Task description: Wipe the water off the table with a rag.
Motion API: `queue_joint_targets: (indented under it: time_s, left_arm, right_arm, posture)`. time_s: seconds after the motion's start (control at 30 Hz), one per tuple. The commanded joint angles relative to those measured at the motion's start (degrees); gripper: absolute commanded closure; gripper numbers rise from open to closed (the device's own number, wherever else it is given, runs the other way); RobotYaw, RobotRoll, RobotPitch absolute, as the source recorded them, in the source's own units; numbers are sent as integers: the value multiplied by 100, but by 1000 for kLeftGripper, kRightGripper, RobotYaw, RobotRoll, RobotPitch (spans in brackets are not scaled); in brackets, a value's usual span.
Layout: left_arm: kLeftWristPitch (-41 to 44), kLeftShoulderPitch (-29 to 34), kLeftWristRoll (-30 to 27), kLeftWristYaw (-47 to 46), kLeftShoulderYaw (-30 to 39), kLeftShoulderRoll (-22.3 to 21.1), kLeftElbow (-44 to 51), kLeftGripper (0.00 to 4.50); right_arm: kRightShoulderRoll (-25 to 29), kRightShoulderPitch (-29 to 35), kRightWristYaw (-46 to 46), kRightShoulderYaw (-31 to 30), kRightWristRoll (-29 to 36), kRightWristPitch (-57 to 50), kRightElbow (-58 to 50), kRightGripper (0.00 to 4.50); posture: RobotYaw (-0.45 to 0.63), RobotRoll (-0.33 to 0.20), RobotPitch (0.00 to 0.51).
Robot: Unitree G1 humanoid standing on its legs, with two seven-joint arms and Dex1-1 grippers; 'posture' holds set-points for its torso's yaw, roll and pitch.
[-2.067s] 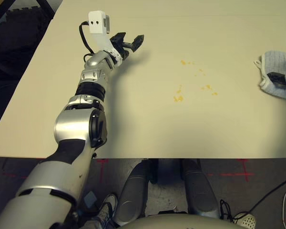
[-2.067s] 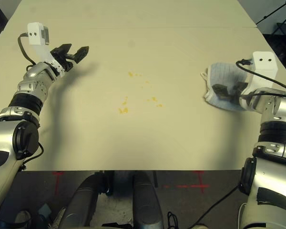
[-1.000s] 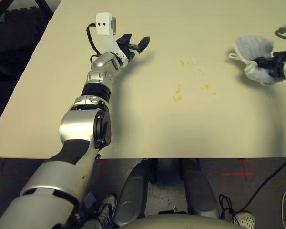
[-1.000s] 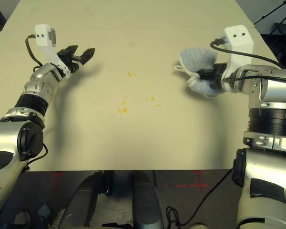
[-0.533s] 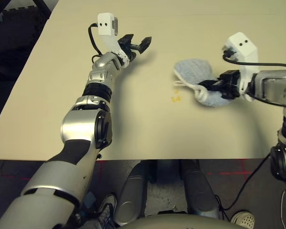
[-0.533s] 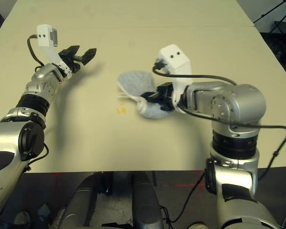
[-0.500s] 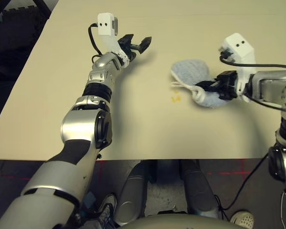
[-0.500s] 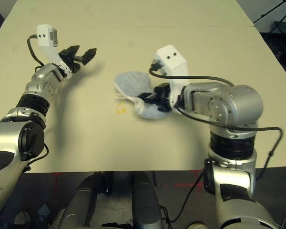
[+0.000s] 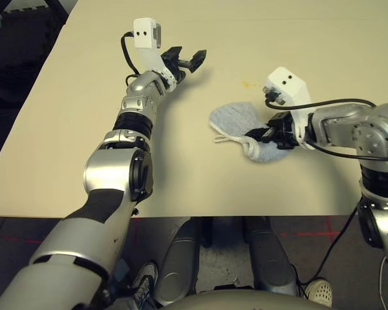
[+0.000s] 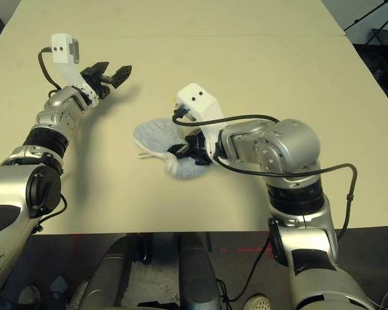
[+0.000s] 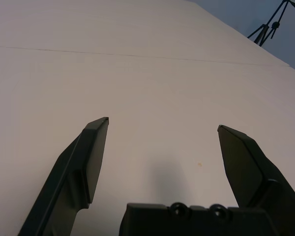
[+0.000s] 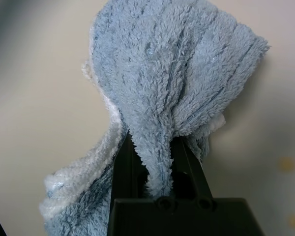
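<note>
The rag is lying bunched on the table near its middle, pinched in a fold by the right gripper, whose 2 fingers are clamping the cloth. A speck of the water is showing just beyond the rag, so the wipe risks leaving it. Well away from the rag, the left gripper is hovering with its fingers spread and holding nothing

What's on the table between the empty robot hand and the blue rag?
Nothing. In the left eye view, only bare table lies between the open left gripper and the rag.
</note>
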State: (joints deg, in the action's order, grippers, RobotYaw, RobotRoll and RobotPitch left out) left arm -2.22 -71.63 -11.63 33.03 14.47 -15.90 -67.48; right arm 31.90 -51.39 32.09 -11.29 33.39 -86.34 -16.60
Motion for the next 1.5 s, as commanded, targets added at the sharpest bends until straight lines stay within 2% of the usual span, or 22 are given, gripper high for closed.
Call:
queue_joint_targets:
  time_s: [0.03, 0.13, 0.3, 0.5, 0.9, 1.1, 1.37, 1.5]
  left_arm:
    - [28, 105, 11, -30, -16, 9, 19, 0]
    - [24, 109, 5, -39, -12, 13, 32, 0]
    - [23, 93, 3, -63, -6, 11, 29, 0]
    - [33, 113, -3, -67, -7, 39, 34, 0]
    - [38, 117, -15, -69, 4, 55, 26, 0]
    - [41, 104, -8, -67, 1, 52, 11, 0]
    - [41, 108, -4, -62, -8, 80, 10, 0]
    - [45, 102, -6, -53, -7, 82, 7, 0]
  right_arm:
    - [5, 33, 74, -372, -71, 181, 67, 4278]
    - [102, 115, 100, -536, -138, 299, 102, 4278]
    - [554, 222, 239, -668, -403, 721, 482, 4287]
    - [1048, 132, 383, -594, -819, 1423, 1498, 4288]
    - [1535, -36, 515, -410, -1565, 2385, 3151, 4289]
    - [1567, -171, 481, -264, -1930, 2798, 3871, 4290]
    - [1455, -407, 488, -30, -2224, 2952, 4181, 4290]
    - [1257, -770, 340, 240, -2286, 3043, 4316, 4290]
  posture:
    - [-153, 0, 336]
    - [-141, 0, 331]
    - [-142, 0, 331]
    - [-145, 0, 335]
    - [-149, 0, 340]
    - [-150, 0, 341]
    - [-150, 0, 341]
    - [-154, 0, 345]
